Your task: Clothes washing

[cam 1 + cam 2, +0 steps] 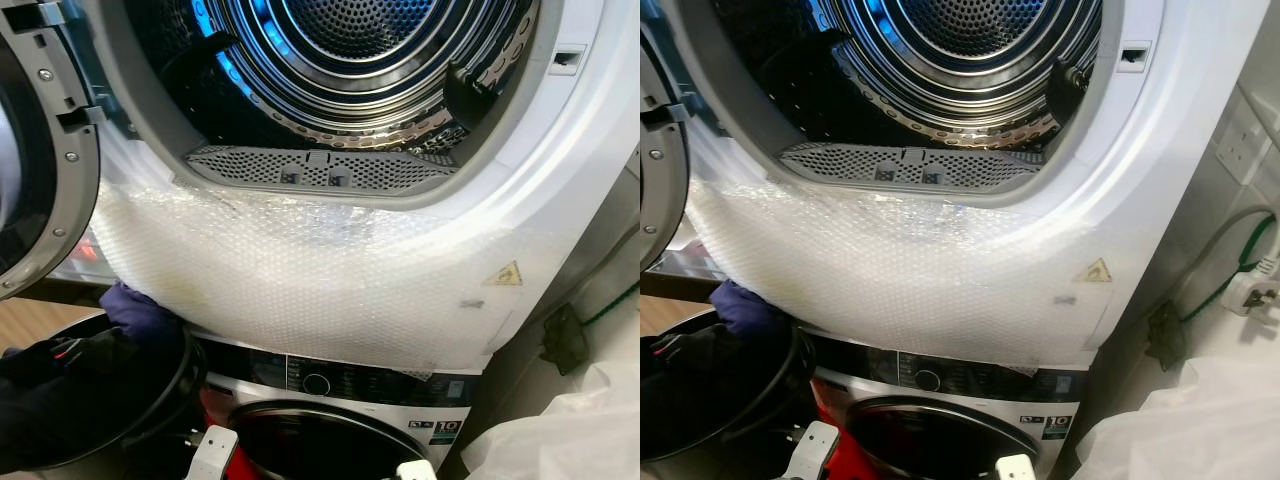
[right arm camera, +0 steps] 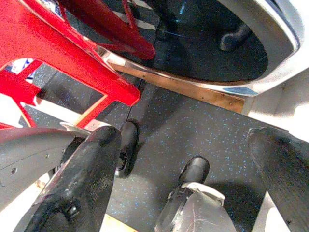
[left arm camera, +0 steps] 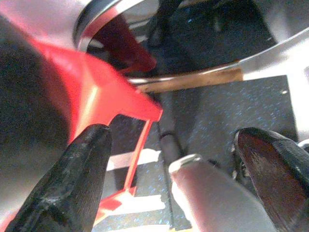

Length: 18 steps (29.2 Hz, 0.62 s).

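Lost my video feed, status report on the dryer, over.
Left gripper and right gripper low, fingers open, holding nothing. White upper dryer's steel drum open, looks empty. Bubble wrap sheet draped below the opening.

the floor (image 2: 193, 130) is dark speckled material with a wooden strip (image 2: 193, 94) along the machine base. right of the stacked appliances, a pale wall (image 1: 1250, 110) carries a socket plate (image 1: 1237, 150); a white plug (image 1: 1250, 292) and green cable (image 1: 1230, 275) hang near white sheeting (image 1: 1180, 430).

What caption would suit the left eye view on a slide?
Open dryer drum above bubble wrap draped over its front, stacked on a second machine.
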### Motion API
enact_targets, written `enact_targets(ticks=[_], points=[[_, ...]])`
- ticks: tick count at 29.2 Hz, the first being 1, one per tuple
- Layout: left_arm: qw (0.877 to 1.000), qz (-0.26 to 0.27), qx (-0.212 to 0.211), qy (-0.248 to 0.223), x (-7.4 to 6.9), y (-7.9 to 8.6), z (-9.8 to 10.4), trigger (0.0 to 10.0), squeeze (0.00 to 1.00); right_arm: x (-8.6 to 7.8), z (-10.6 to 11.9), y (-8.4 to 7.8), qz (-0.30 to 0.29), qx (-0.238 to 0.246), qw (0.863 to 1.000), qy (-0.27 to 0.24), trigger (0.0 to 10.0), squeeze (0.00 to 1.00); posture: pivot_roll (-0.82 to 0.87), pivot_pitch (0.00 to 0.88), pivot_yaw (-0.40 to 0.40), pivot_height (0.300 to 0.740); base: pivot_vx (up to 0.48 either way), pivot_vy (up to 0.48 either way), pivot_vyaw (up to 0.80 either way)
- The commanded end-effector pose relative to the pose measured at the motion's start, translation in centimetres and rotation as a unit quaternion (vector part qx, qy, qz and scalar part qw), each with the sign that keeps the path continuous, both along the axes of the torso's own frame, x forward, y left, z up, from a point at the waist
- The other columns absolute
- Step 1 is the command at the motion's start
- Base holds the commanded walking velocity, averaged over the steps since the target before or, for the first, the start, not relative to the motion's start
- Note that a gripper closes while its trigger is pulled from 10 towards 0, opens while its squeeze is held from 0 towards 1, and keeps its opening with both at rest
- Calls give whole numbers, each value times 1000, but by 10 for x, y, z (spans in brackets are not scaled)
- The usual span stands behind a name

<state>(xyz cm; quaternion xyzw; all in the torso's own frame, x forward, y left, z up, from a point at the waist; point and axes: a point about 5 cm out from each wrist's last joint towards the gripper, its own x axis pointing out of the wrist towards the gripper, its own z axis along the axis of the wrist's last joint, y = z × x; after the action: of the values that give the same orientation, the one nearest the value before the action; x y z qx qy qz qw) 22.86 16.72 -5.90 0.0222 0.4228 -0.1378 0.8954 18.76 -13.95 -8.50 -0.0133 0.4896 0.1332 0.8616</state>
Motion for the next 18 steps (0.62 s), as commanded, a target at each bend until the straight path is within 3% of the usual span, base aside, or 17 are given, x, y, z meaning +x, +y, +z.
enact_targets(ticks=[1, 5, 8, 13, 18], points=[[1000, -14, -11, 7, -1, -3, -1, 10000, 0, -1, -1, 1, 10, -6, 1000, 4, 10000, 0, 77, 0, 49, 740, 0, 0, 0], [997, -56, -59, 5, 4, -21, 4, 10000, 0, -1, -1, -10, 0, -45, 999, 2, 10000, 0, 70, 0, 39, 740, 0, 0, 0], [989, -124, -80, 11, 4, -41, 6, 10000, 0, 3, 1, -30, -22, -94, 995, -9, 10000, 0, 67, 0, -1, 740, 0, 0, 0], [988, -113, -101, 11, 4, -52, 6, 10000, 0, 5, 5, -54, -71, -134, 988, -15, 10000, 0, 62, 0, -8, 740, 0, 0, 0], [988, -110, -106, 3, 5, -53, 7, 10000, 0, 0, 3, -56, -89, -132, 987, -14, 10000, 0, 59, 0, -4, 740, 0, 0, 0]])
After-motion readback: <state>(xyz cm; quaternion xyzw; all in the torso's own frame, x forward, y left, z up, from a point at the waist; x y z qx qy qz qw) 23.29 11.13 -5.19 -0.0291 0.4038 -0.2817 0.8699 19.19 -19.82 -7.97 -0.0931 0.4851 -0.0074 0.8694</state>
